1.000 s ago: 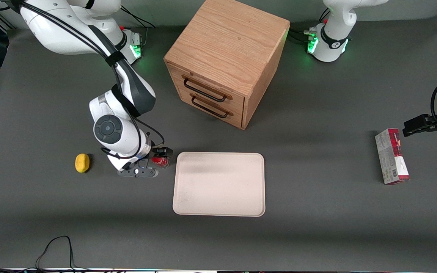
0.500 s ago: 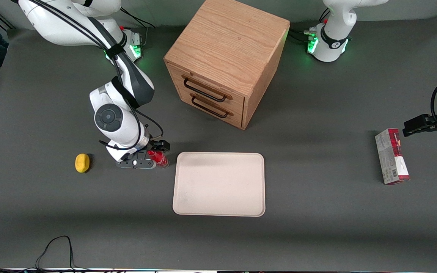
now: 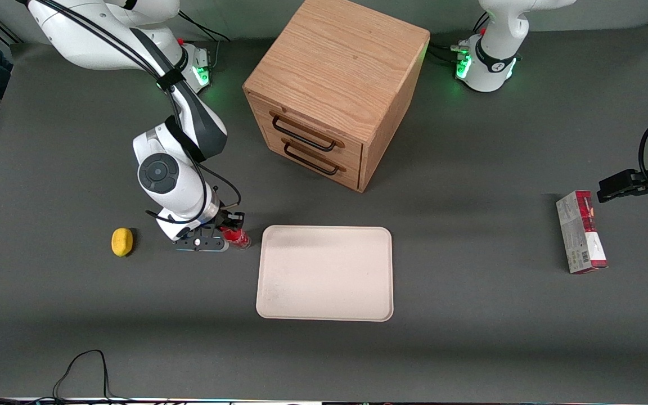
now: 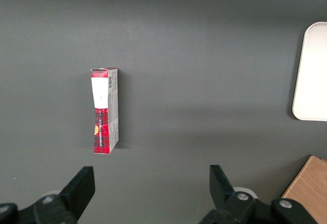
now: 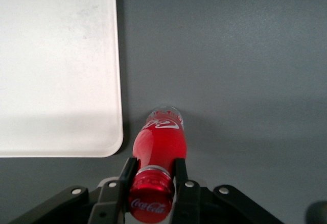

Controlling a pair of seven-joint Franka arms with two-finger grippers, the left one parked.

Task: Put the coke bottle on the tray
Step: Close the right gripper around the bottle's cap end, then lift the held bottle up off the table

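Observation:
The coke bottle point(image 3: 239, 238), small with a red cap and red label, is beside the tray's corner nearest the working arm and the cabinet. My right gripper point(image 3: 232, 226) is over it, with its fingers point(image 5: 127, 171) closing on the bottle's neck just under the cap. In the right wrist view the bottle point(image 5: 159, 141) points away from the gripper point(image 5: 153, 170), its clear base seen against bare table just off the tray's rounded corner. The cream-beige tray point(image 3: 324, 275) lies flat with nothing on it; it also shows in the right wrist view point(image 5: 56, 66). I cannot tell whether the bottle's base touches the table.
A yellow lump point(image 3: 122, 242) lies on the table past the gripper, toward the working arm's end. The wooden drawer cabinet point(image 3: 329, 84) stands farther from the front camera than the tray. A red-and-grey carton point(image 3: 581, 230) lies toward the parked arm's end.
The right wrist has moved down and across a little, with its fingers now closing on the bottle. The bottle is still upright, with its cap under the gripper. The tray has not moved.

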